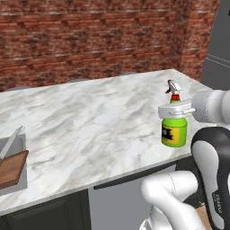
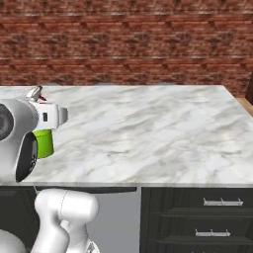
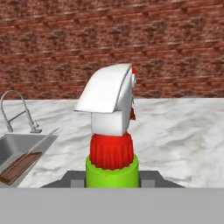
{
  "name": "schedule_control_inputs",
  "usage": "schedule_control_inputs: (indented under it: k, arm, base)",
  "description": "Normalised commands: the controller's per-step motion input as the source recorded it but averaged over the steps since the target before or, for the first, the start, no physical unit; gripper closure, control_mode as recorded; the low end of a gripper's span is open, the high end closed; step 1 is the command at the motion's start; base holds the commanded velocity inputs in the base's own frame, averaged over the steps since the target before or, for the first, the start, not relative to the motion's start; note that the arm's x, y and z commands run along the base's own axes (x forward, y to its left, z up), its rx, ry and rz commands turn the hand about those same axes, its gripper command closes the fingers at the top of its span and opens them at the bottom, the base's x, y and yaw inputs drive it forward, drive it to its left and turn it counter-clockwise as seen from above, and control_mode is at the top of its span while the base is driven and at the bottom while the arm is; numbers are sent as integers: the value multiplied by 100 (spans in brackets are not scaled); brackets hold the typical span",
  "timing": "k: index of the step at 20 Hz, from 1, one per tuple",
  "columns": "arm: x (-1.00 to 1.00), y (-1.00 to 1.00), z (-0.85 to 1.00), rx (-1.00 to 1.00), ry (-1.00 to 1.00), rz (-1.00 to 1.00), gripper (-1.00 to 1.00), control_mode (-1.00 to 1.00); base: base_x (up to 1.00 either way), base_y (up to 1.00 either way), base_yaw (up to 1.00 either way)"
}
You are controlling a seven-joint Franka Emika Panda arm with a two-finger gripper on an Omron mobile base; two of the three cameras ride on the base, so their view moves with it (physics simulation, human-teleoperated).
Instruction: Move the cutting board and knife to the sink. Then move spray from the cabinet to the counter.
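a wide white marble counter (image 1: pixel 90 117) runs beneath a red brick wall. at its far left, the steel sink (image 1: pixel 19 177) already holds the reddish cutting board (image 1: pixel 11 169), with the thin grey knife (image 1: pixel 11 142) leaning in beside it, so that part looks finished. near the counter's front right edge, the gripper (image 1: pixel 176 110) is clamped on the green spray (image 1: pixel 174 128) bottle's shoulder. i can't tell whether its base touches the marble; it still has to go further back over the counter and be set down before letting go.

Both base views overlook the counter (image 1: pixel 90 117) from the front; hand view faces brick wall (image 3: pixel 65 39).
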Motion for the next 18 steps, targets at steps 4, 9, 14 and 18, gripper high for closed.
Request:
schedule_control_inputs:
  k: [4,9,14,18]
  arm:
    - [58,-33,-10,3,12,26,100,-100]
    - [84,-9,-14,0,4,-3,100,-100]
    - [100,-12,-33,-3,1,-30,100,-100]
    - [97,-9,-40,-4,0,-32,100,-100]
  base:
    - [0,0,0]
    - [0,0,0]
    - [0,0,0]
    - [0,0,0]
